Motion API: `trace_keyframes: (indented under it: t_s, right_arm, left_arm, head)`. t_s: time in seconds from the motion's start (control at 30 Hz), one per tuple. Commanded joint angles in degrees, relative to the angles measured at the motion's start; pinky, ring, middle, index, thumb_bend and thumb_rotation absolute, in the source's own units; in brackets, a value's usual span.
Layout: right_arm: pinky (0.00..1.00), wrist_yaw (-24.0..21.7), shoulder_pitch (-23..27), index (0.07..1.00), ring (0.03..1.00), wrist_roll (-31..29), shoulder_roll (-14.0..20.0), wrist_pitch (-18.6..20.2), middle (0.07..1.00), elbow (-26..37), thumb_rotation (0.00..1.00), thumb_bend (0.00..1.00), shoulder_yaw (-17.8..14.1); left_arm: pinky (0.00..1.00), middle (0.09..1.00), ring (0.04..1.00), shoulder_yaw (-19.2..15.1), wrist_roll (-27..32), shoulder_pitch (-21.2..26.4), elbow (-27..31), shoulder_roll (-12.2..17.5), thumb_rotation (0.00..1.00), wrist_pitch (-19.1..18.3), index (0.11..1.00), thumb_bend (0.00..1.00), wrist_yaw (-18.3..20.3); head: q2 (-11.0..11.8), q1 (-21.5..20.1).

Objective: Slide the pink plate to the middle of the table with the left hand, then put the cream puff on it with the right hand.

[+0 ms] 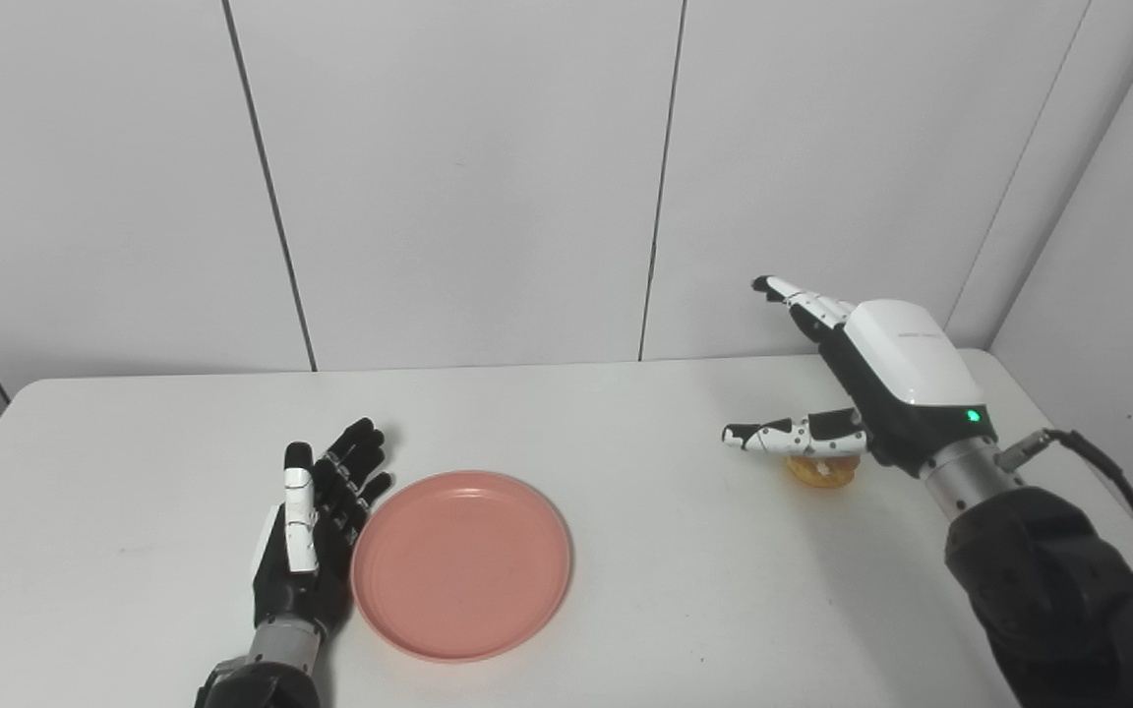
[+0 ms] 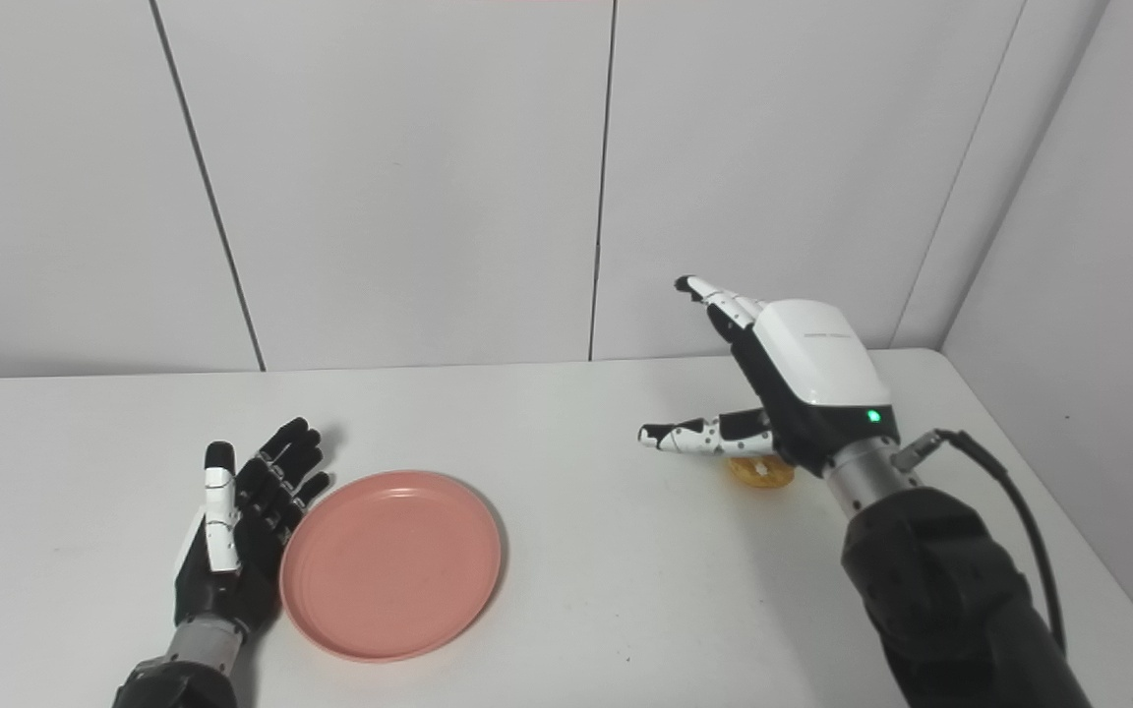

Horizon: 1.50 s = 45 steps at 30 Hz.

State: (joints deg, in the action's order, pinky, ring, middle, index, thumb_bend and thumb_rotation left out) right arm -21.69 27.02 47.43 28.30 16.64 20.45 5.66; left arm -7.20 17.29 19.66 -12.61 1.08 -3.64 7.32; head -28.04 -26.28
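The pink plate (image 1: 461, 562) lies flat on the white table (image 1: 626, 423), left of centre and near the front. My left hand (image 1: 316, 521) is open, on its edge on the table, palm facing the plate, its fingers against the plate's left rim. The cream puff (image 1: 822, 471) sits on the table at the right, mostly hidden under my right hand (image 1: 871, 383). The right hand is open, raised just above the puff, fingers spread and pointing left and away; it holds nothing.
White wall panels (image 1: 468, 177) stand right behind the table's far edge. A black cable (image 1: 1117, 492) trails from the right wrist near the table's right edge.
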Motion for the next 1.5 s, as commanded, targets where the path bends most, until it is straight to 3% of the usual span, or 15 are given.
trace_keyframes:
  t_s: [0.0,0.13,0.33,0.53,0.73,0.97,1.47]
  right_arm:
    - [0.69,-1.43,3.56,0.869,0.813,0.69,2.95,0.34,0.871,-2.01,0.5,1.0,-0.67]
    - [0.71,-3.2,6.43,0.84,0.825,0.84,6.0,-1.31,0.867,-7.51,0.41,1.0,0.32]
    - [0.8,-2.35,8.49,0.783,0.862,-0.31,8.78,-4.3,0.866,-16.46,0.4,1.0,1.88]
    - [0.75,0.3,9.26,0.783,0.807,-1.42,8.98,-5.75,0.841,-25.13,0.36,1.0,2.8]
    - [0.75,-0.52,10.11,0.805,0.804,-4.2,8.23,-4.87,0.848,-31.45,0.33,1.0,3.96]
    - [0.73,0.35,10.79,0.803,0.808,-6.42,7.94,-5.44,0.845,-35.08,0.34,1.0,5.22]
    - [0.75,2.85,10.47,0.815,0.823,-7.16,7.91,-5.85,0.869,-36.72,0.33,1.0,7.31]
  left_arm:
    - [0.94,0.898,0.947,0.09,0.59,-0.33,-0.14,0.01,1.0,-1.33,0.815,0.74,0.4]
    - [0.94,0.891,0.943,-0.09,0.87,-0.27,-0.49,0.07,1.0,-1.82,0.809,0.74,0.43]
    - [0.9,0.876,0.932,-0.01,0.81,-0.28,-0.88,0.0,1.0,-1.53,0.797,0.73,0.36]
    - [0.91,0.874,0.927,0.2,0.55,-0.51,-0.68,-0.12,1.0,-1.25,0.805,0.73,0.4]
    - [0.9,0.875,0.926,0.03,1.3,-0.7,-0.17,-0.21,1.0,-1.6,0.801,0.74,0.67]
    - [0.91,0.877,0.932,0.1,1.49,-0.56,-1.37,0.07,1.0,-1.19,0.805,0.74,0.94]
    - [0.91,0.871,0.924,0.3,0.89,-0.96,-1.01,0.01,1.0,-1.59,0.801,0.73,1.03]
  head:
    - [-0.04,0.0]
    - [-0.08,0.01]
    - [0.03,0.21]
    - [-0.28,0.94]
    - [-0.46,0.85]
    - [-0.4,0.85]
    - [-0.44,1.13]
